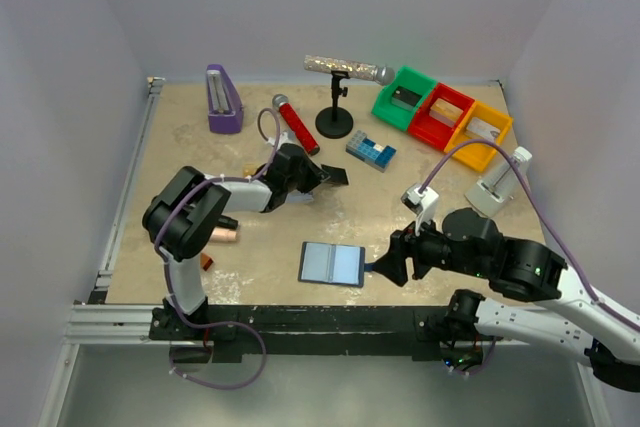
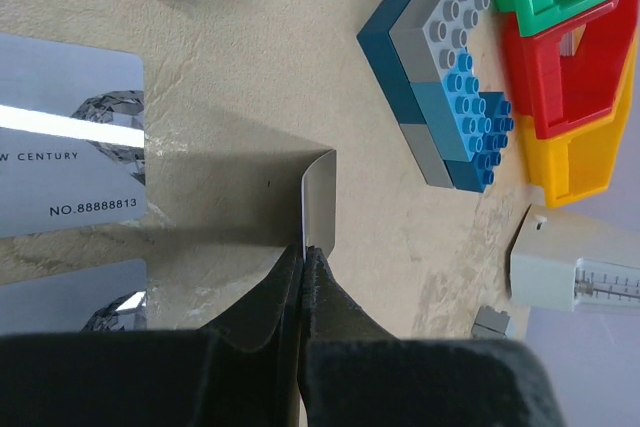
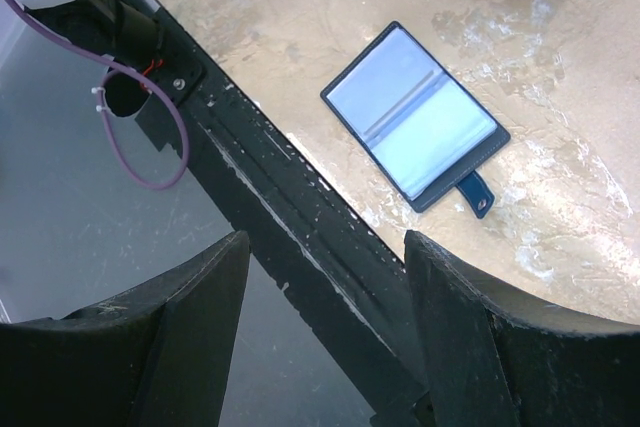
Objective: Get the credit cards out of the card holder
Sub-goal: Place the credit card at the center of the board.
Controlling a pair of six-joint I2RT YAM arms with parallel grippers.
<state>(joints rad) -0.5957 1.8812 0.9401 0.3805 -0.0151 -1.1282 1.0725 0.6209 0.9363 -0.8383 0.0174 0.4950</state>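
While the left gripper (image 2: 304, 257) pinches one card (image 2: 318, 192) edge-on — likely to lay it flat — we see the card holder (image 1: 332, 263) open, right gripper (image 3: 325, 247) spread at its 3 o'clock.

Robotics lab rig for sure: white walls (image 1: 60, 67) around the counter (image 1: 190, 152), aluminium rail (image 1: 110, 324), left arm (image 1: 185, 212) and right arm (image 1: 500, 262) bolted on.

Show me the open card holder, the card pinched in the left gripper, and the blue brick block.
card holder (image 3: 415, 117): right wrist view, pale inner pocket.
credit card (image 2: 320, 197): left wrist view, upright face.
brick block (image 2: 445, 22): left wrist view, grey studs.
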